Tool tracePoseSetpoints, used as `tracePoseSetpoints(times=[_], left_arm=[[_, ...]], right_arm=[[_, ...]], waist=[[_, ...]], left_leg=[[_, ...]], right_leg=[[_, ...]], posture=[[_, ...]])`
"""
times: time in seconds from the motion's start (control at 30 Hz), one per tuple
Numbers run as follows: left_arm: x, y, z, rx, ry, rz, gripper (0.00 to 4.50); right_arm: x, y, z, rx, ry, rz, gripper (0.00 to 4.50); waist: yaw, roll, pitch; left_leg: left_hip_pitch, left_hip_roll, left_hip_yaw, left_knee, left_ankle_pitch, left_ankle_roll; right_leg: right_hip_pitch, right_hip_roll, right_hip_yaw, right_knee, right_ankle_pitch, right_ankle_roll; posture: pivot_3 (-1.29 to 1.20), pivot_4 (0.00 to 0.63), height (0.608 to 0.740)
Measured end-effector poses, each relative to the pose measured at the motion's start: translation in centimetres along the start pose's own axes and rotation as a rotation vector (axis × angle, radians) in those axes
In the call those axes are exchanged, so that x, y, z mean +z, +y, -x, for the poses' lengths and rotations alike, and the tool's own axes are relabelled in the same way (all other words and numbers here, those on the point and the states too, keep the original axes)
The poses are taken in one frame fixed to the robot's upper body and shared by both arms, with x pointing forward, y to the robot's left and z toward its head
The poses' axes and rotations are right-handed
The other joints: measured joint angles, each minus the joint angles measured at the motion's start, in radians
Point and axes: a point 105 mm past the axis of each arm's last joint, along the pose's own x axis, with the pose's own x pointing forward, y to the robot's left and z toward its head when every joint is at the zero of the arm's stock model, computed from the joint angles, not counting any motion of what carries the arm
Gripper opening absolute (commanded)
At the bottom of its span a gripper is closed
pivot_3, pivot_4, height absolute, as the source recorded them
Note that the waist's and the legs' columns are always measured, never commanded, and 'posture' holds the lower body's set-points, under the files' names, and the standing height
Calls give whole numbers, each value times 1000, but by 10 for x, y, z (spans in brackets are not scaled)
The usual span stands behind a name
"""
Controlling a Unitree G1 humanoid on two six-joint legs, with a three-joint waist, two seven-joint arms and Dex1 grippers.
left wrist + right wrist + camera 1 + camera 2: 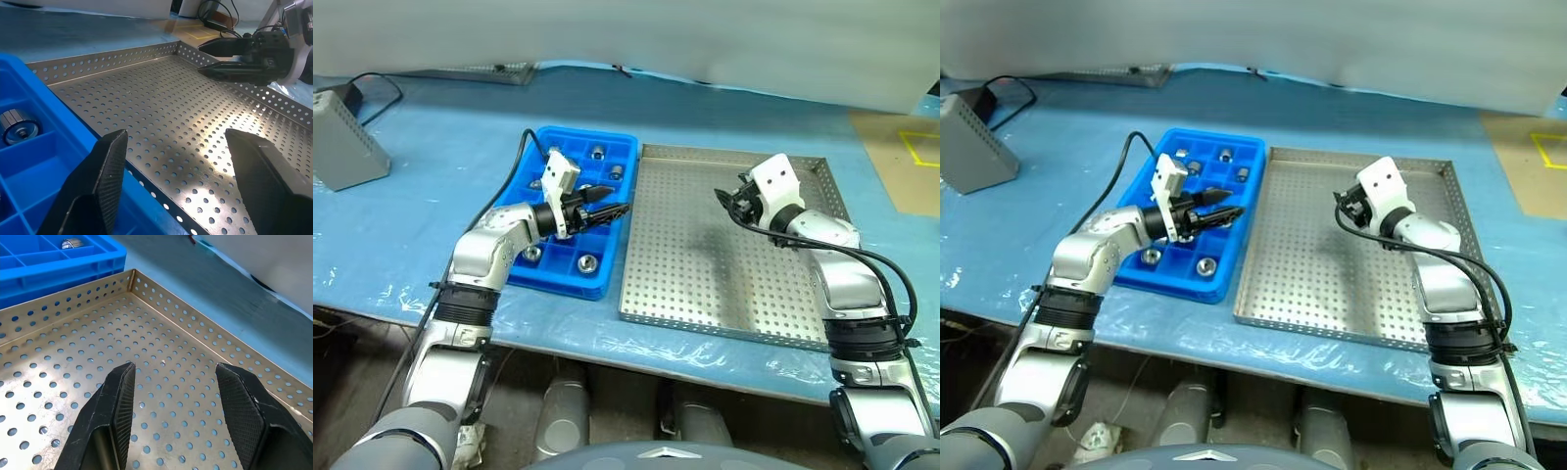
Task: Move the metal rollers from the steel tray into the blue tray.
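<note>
You see the metal rollers sitting in the blue tray compartments, at least eight. Left gripper hangs over its right edge, right gripper over the steel tray; both spread, empty.

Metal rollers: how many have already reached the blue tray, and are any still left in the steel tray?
Done: at least eight metal rollers sit in compartments of the blue tray. The steel tray shows a bare perforated floor. In hand: nothing; the left gripper and the right gripper have open, empty jaws. Left: nothing visible to move.
</note>
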Motion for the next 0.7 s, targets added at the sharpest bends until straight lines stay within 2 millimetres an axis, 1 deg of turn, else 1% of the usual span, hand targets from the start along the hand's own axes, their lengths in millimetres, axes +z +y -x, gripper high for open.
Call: tracePoseSetpoints(times=[0.1, 0.17, 0.53, 0.7], left_arm=[[0, 1, 0, 8, -2, 0, 3356], [0, 1, 0, 9, -2, 0, 3356], [0, 2, 0, 5, -3, 1, 3356], [0, 5, -2, -2, -7, -1, 3356]], right_arm=[[8, -2, -2, -3, -27, 12, 2669], [10, -4, -3, -5, -34, 15, 2669], [5, -4, -3, -16, -20, 9, 2669], [-3, -2, -1, -27, -2, -3, 2669]], waist=[[2, 0, 0], [2, 0, 0], [1, 0, 0], [1, 0, 0]], left_leg=[[0, 0, 0, 0, 0, 0], [0, 0, 0, 0, 0, 0], [0, 0, 0, 0, 0, 0], [0, 0, 0, 0, 0, 0]], right_leg=[[0, 0, 0, 0, 0, 0], [0, 0, 0, 0, 0, 0], [0, 0, 0, 0, 0, 0], [0, 0, 0, 0, 0, 0]], posture=[[246, 150, 740], [241, 150, 740], [214, 150, 740], [199, 150, 740]])
